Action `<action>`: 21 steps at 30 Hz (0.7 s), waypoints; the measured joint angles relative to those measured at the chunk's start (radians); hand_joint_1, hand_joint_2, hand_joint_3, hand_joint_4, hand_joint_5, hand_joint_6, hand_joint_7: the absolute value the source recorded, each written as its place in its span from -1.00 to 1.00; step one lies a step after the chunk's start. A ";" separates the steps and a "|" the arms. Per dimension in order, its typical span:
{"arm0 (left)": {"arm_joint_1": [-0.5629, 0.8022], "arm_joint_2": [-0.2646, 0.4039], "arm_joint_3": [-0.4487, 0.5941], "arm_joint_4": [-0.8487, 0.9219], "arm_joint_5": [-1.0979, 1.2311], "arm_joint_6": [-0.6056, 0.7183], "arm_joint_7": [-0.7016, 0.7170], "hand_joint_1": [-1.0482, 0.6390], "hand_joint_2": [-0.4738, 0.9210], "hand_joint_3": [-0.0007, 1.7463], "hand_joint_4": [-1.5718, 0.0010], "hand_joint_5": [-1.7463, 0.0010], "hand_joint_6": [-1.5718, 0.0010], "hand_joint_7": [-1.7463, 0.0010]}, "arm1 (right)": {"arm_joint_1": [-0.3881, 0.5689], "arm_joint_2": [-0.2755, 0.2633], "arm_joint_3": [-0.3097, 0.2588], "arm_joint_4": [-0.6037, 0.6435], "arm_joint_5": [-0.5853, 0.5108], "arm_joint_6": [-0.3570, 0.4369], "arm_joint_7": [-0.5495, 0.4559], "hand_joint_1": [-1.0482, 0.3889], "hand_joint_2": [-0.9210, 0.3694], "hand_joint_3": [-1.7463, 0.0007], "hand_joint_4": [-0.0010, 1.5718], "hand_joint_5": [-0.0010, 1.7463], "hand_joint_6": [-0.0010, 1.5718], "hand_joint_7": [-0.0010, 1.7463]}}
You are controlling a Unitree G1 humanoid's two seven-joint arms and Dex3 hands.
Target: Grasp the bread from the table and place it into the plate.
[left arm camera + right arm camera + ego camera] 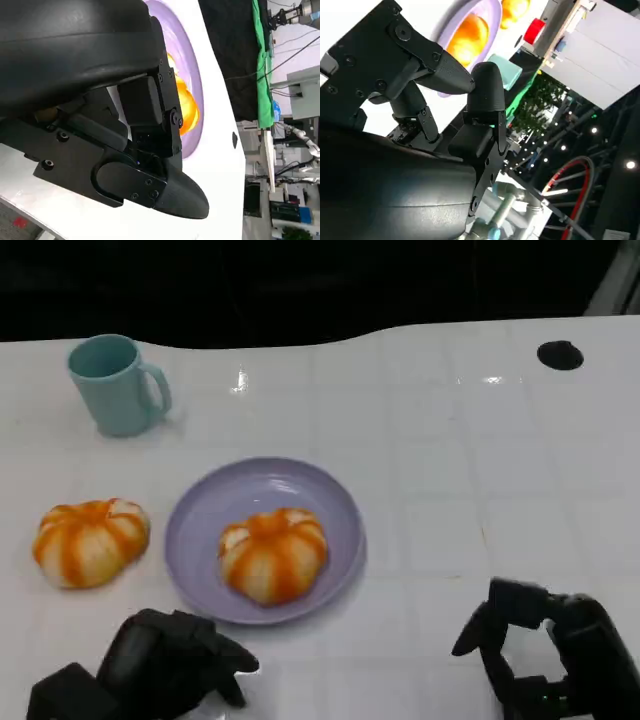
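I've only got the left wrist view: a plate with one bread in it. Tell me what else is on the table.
Observer: A second bread lies on the table, apart from the plate, on the robot's left of it.
Operator: Report anything behind it.
Observer: A teal mug stands upright farther back, handle pointing to the robot's right.
Operator: Now the right hand.
Observer: The right hand is at the near right, fingers closed, holding nothing.
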 measured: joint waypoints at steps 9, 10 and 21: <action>-0.009 0.006 0.003 0.017 -0.002 -0.008 -0.003 -1.00 1.00 -0.89 -0.67 -0.14 -0.97 0.70 | -0.005 0.003 -0.003 0.063 -0.035 -0.038 -0.010 0.15 -0.06 -0.63 0.11 0.92 0.13 0.48; -0.009 0.006 0.004 0.019 -0.003 -0.011 -0.006 -1.00 1.00 -0.89 -0.67 -0.14 -0.97 0.70 | -0.006 0.003 -0.004 0.071 -0.039 -0.044 -0.014 0.15 -0.06 -0.63 0.11 0.91 0.13 0.47; -0.017 0.011 0.008 0.042 -0.005 -0.021 -0.016 -1.00 1.00 -0.89 -0.66 -0.15 -0.98 0.70 | -0.026 0.003 -0.007 0.121 -0.067 -0.073 -0.035 0.21 -0.03 -0.56 0.10 0.84 0.13 0.35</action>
